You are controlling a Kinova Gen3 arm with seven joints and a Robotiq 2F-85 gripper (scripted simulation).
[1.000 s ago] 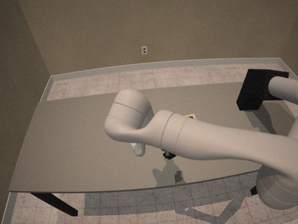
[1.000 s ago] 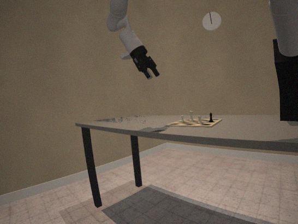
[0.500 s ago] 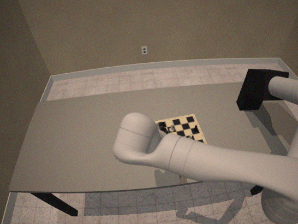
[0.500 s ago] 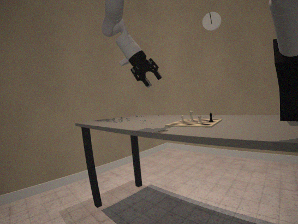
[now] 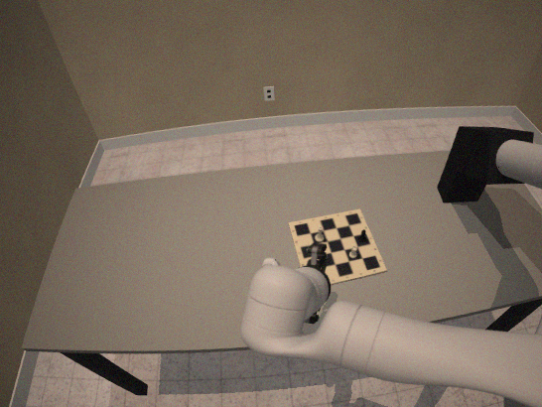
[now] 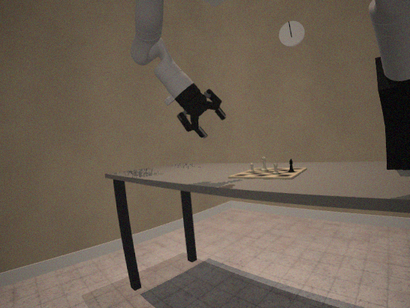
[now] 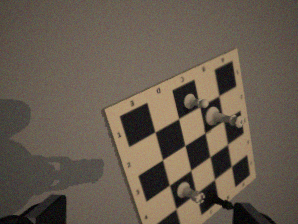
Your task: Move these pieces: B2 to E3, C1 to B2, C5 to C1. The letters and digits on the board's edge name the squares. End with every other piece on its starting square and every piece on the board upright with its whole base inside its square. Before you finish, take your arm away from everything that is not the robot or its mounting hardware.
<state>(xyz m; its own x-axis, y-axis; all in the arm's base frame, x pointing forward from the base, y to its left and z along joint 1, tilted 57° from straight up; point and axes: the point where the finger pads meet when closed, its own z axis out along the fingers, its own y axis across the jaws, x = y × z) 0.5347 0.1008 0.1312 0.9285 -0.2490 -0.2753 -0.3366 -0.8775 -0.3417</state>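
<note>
The board (image 5: 367, 251) (image 6: 234, 176) (image 7: 162, 111) lies on the table. A tall white piece (image 5: 319, 236) (image 6: 263, 164) (image 7: 213, 115) stands upright on B2. A small white piece (image 6: 251, 168) (image 7: 191, 101) stands on C1; the top view hides it behind the gripper. A black piece (image 5: 363, 235) (image 6: 290, 166) (image 7: 226, 204) stands on C5, partly cut off by a finger in the wrist view. Another white piece (image 5: 353, 253) (image 6: 275, 168) (image 7: 184, 190) stands on D4. E3 is bare. My gripper (image 6: 213, 125) (image 7: 149, 215) is open and empty, tilted, high above the table to the board's E1 side.
The grey table (image 5: 174, 238) (image 6: 338, 180) (image 7: 60, 60) extends around the board. A black pedestal (image 5: 464, 166) (image 6: 398, 124) stands beyond the board, by the arm's base. The arm's shadow (image 7: 30, 160) falls on the table beside the board.
</note>
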